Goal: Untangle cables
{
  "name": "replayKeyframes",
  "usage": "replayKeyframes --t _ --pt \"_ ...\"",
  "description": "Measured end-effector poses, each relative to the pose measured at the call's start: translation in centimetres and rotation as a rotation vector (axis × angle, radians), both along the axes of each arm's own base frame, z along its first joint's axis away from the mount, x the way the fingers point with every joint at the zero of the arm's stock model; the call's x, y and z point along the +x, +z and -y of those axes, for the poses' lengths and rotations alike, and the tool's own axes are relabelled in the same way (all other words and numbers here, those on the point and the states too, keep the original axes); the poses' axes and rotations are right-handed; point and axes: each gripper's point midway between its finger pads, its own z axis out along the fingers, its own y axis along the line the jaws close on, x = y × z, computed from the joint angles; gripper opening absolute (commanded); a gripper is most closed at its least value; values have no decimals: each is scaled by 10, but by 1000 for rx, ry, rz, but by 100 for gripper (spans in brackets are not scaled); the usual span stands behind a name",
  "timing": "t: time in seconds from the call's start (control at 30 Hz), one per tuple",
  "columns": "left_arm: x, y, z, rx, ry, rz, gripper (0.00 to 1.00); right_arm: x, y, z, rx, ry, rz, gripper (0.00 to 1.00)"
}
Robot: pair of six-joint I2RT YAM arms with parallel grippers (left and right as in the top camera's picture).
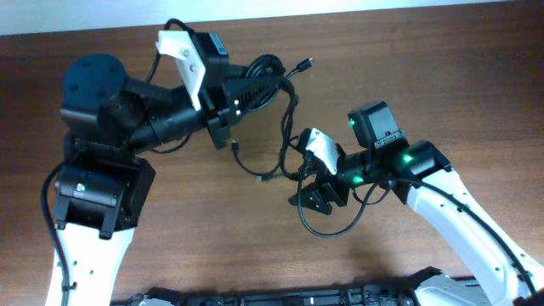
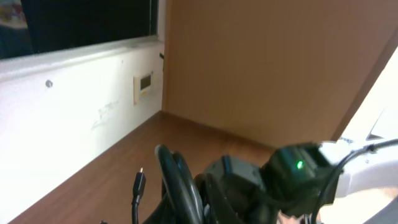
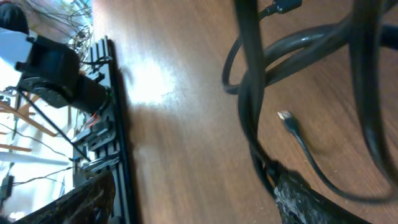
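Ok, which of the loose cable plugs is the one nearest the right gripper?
The small silver-tipped plug lying close beside the right gripper. The other loose plug sticks out far off, at the upper end of the cable bundle.

Desk (image 1: 212, 246) bare across the lower centre and in the upper-right corner: open passage there. Mid-desk blocked by the cable tangle (image 1: 285, 119), with loops strung from upper centre down to right of centre. Left arm (image 1: 153, 119) fills the upper-left quarter. Right arm (image 1: 450, 204) crosses the lower right. Black rail (image 1: 280, 297) lines the near edge.
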Motion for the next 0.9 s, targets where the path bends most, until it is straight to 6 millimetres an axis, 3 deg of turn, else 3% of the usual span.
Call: replayKeyframes --t 0.13,0.3,0.5,0.6,0.8,0.9 --pt "0 6 0 -30 1 -16 0 14 5 -5 26 0 74 81" --pt "0 10 0 -50 1 -27 0 25 -1 0 -27 -36 123 54" --pt "0 16 0 -72 -1 -29 0 29 -1 1 -38 -45 139 54" --pt "0 19 0 -91 -1 -49 0 32 0 1 -37 -46 158 44" --pt "-2 20 2 -112 -8 -94 0 34 2 0 -31 -47 172 43" --pt "-10 25 11 -121 -42 -78 0 36 4 -1 -25 -47 188 30"
